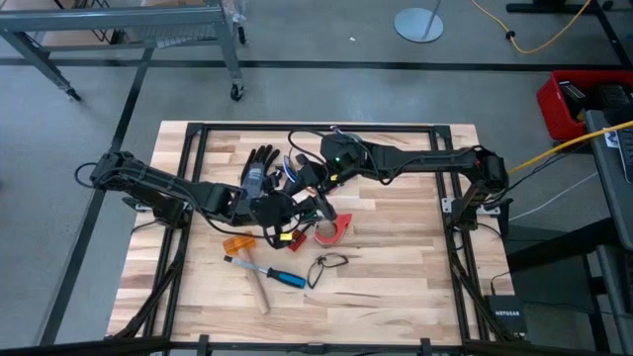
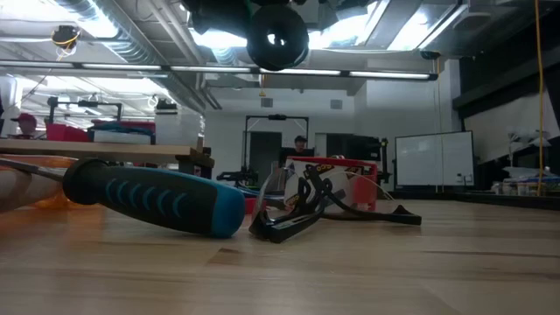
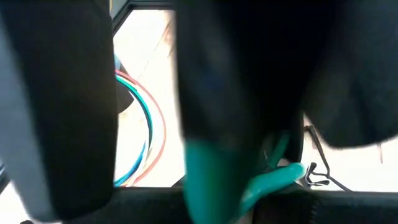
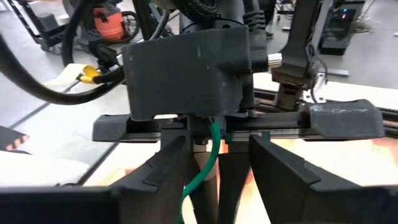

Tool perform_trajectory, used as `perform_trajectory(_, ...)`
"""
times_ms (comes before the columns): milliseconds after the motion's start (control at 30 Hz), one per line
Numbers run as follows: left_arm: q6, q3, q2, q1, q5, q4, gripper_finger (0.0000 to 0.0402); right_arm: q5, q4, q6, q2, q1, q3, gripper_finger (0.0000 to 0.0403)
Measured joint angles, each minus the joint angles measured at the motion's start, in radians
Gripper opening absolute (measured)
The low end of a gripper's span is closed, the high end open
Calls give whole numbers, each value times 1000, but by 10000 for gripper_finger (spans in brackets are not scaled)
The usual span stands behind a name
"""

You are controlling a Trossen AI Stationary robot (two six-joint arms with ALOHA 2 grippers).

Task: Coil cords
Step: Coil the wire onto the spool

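Observation:
The cords (image 1: 293, 235), thin blue, yellow, red and green wires, are between the two grippers, with the green wire held up off the table at the left gripper. They also show in the left wrist view (image 3: 149, 124). My left gripper (image 1: 287, 213) reaches in from the table's left and stands over them. In the right wrist view my right gripper's fingers (image 4: 174, 168) stand apart, with a green wire (image 4: 208, 162) running down between them. My right gripper (image 1: 321, 203) reaches in from the table's right, close against the left one. Its own fingers show in the right wrist view. My right gripper has the green wire (image 4: 211, 143) running down between its parted fingers. I cannot tell whether either finger touches the wire.
A black glove (image 1: 259, 163) lies behind the grippers. A red tape roll (image 1: 331, 229) sits to their right and an orange piece (image 1: 237, 242) to their left. Nearer lie a blue-handled tool (image 1: 277, 275) and a pair of black-framed glasses.

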Motion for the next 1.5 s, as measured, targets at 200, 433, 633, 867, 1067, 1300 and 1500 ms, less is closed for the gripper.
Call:
perform_trajectory(200, 1, 0, 0, 0, -1, 3, 0, -56, 0, 5, 0, 1, 0, 177)
perform_trajectory(433, 1, 0, 0, 2, -1, 0, 0, 1, 7, -11, 0, 47, 0, 177)
perform_trajectory(633, 0, 0, 0, 2, -3, -4, 0, 83, 8, -50, 0, 60, 0, 177)
perform_trajectory(867, 8, 0, 0, 2, -4, 34, 0, 100, 32, -52, 0, 60, 0, 177)
perform_trajectory(1067, 25, 0, 0, 2, -1, 44, 0, 100, 32, -52, 0, 60, 0, 177)
perform_trajectory(1300, 23, 0, 0, 1, -1, 43, 0, 100, 29, -52, 0, 60, 0, 173)
perform_trajectory(1500, 23, 0, 0, 1, 0, 43, 0, 100, 28, -53, 0, 59, 0, 125)
